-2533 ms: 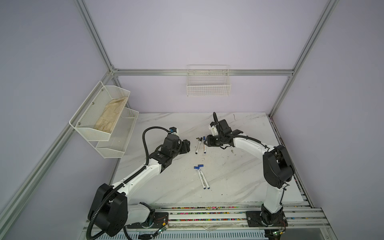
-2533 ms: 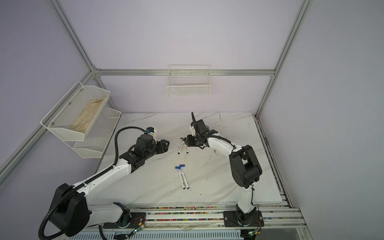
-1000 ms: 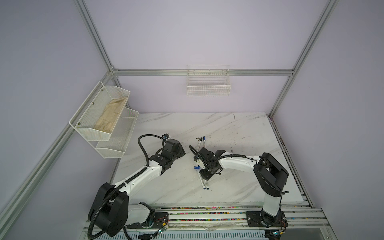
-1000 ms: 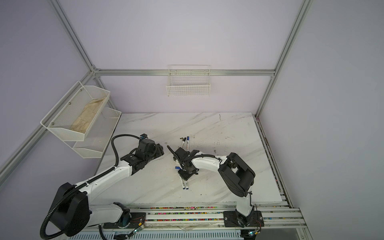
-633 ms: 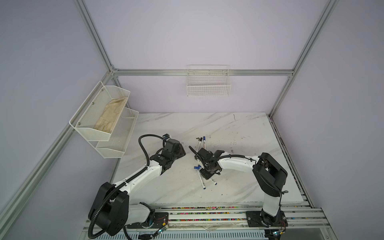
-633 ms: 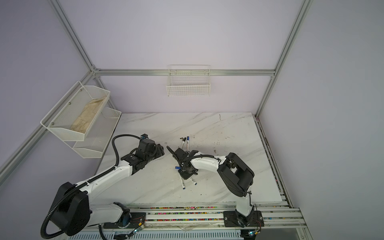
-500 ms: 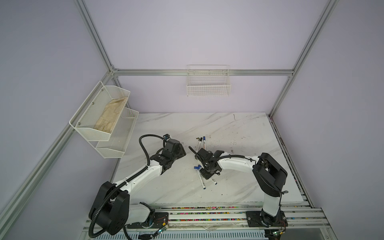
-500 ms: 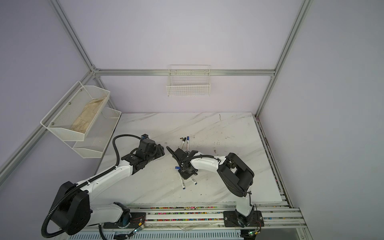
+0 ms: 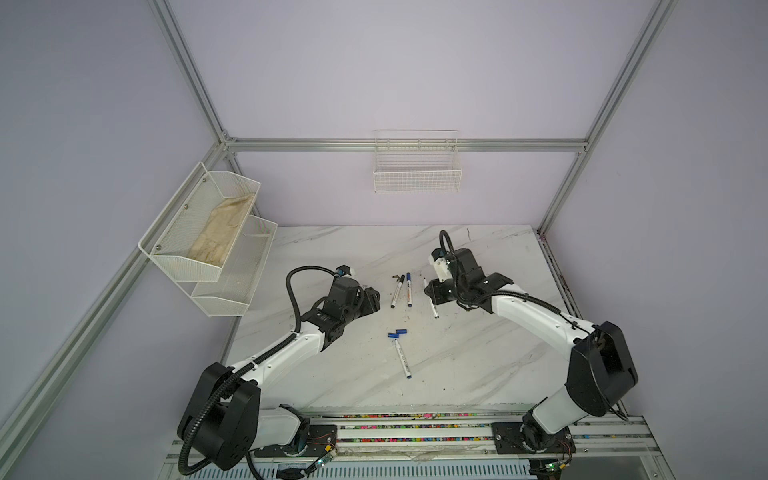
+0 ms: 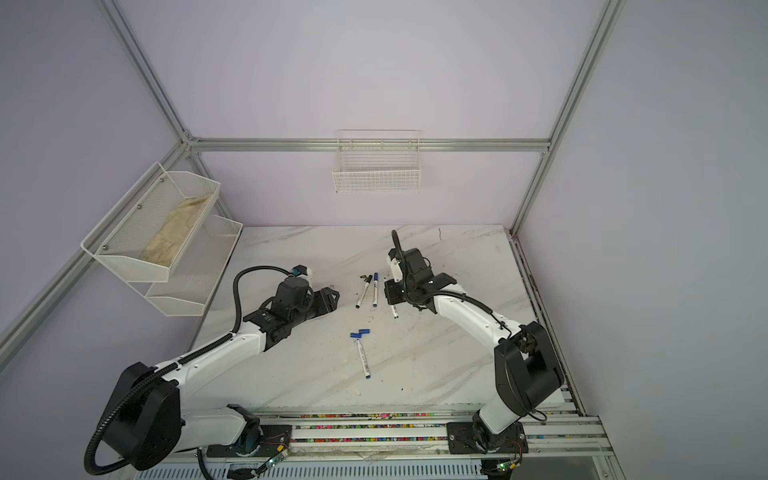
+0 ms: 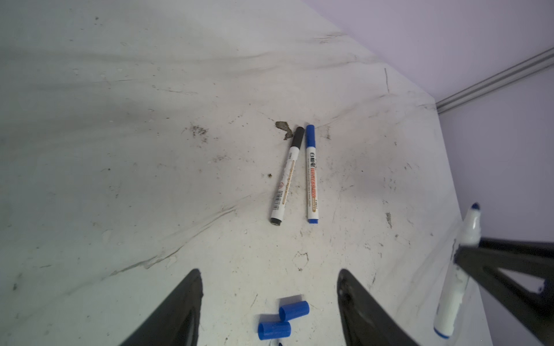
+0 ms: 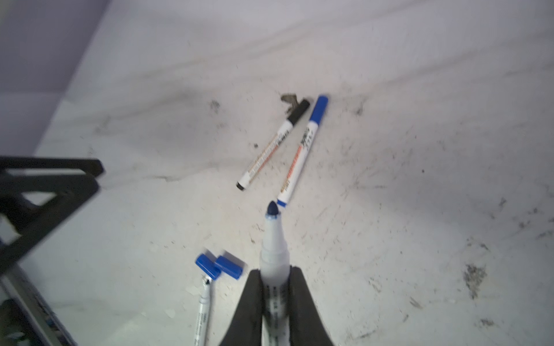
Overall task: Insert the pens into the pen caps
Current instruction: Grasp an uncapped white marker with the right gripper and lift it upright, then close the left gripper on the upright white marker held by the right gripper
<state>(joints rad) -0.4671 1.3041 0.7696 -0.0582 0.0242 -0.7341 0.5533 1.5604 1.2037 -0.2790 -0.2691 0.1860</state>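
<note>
Bench [image 9: 478,365]: white marble-pattern slab with grey veins, scuffed with dark ink specks. It fills the lower centre in both top views.

Two-tier white mesh shelf [image 9: 174,266] on the side wall, mid-left of frame. A beige cloth [image 9: 220,232] lies in its upper tier.

White wire basket [image 9: 417,178] on the back wall, upper centre.

Left hand [image 11: 268,275]: black jaws spread wide and holding nothing, left of centre.

Right hand [image 12: 274,271]: right of centre, jaws clamped on a tilted white-barrelled pen with bare blue tip [image 12: 274,248]. Cannot tell whether the pen's tail touches the bench.

Centre of frame: black-capped white pen [image 9: 397,293] and blue-capped white pen [image 9: 409,291] lie side by side. Their caps are nearly touching and their tails are splayed.

Below them, two short blue cylindrical pen caps [image 9: 397,333] lie loose and touching.

Just below the caps, a fourth white pen, uncapped [image 9: 403,359], lies flat with its tip beside them.
</note>
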